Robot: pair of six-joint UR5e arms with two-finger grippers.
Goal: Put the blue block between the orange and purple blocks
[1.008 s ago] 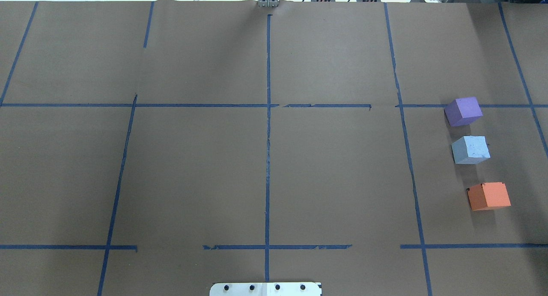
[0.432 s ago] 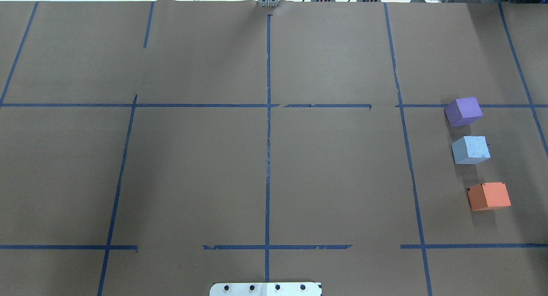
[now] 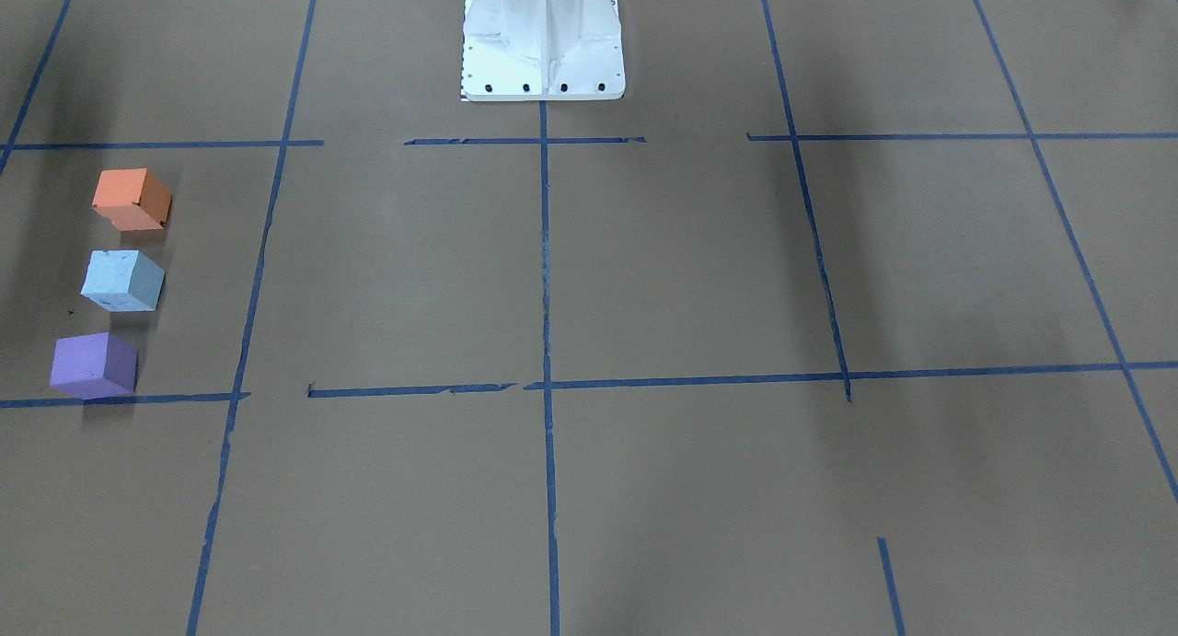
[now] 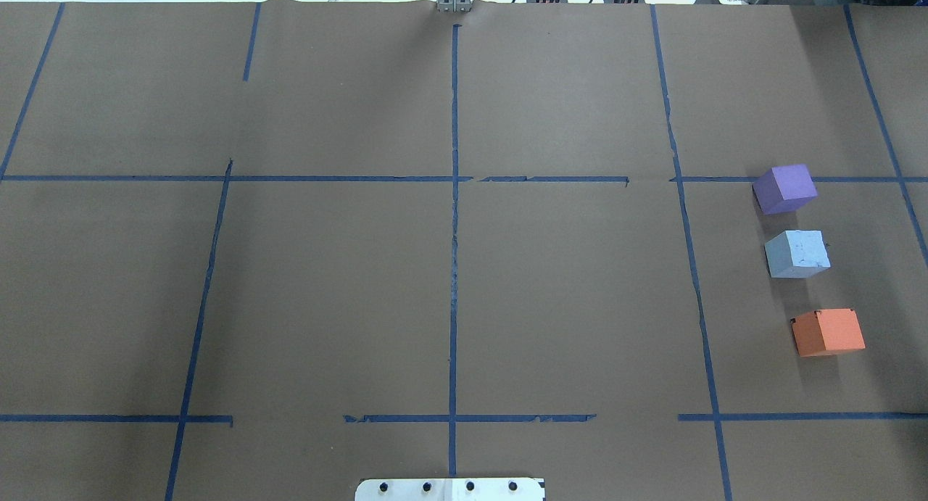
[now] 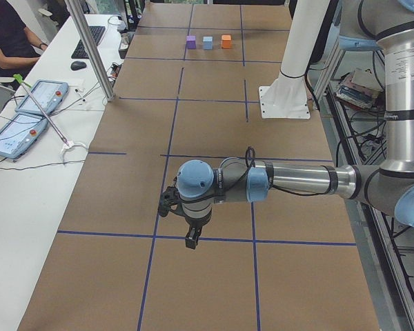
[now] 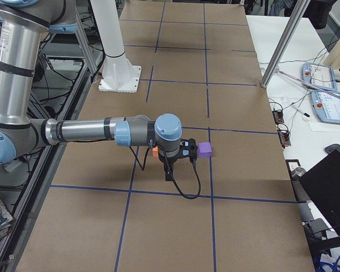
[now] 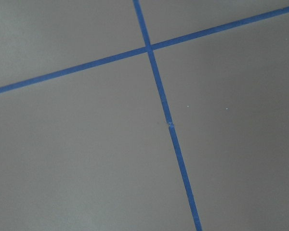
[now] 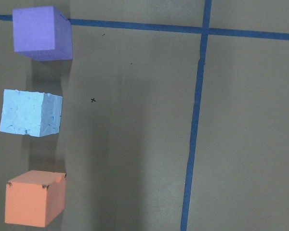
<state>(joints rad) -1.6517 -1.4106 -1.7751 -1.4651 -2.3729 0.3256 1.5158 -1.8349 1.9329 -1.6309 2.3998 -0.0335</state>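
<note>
The blue block [image 4: 797, 253] sits on the brown table [image 4: 326, 291] in a loose row. The purple block [image 4: 785, 188] is on its far side and the orange block [image 4: 829, 332] on its near side, with small gaps both ways and nothing touching. The right gripper [image 6: 169, 175] hangs over that row, or close to it; the side view is a bit rough. The left gripper [image 5: 192, 240] hovers well apart, above a tape cross [image 7: 149, 48]. Both only show up in the side cameras, so there's no telling how far either one's fingers are spread.

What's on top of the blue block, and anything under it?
The blue block has a bare top face, nothing on it. It rests on the brown paper; the patch beneath is covered.
</note>
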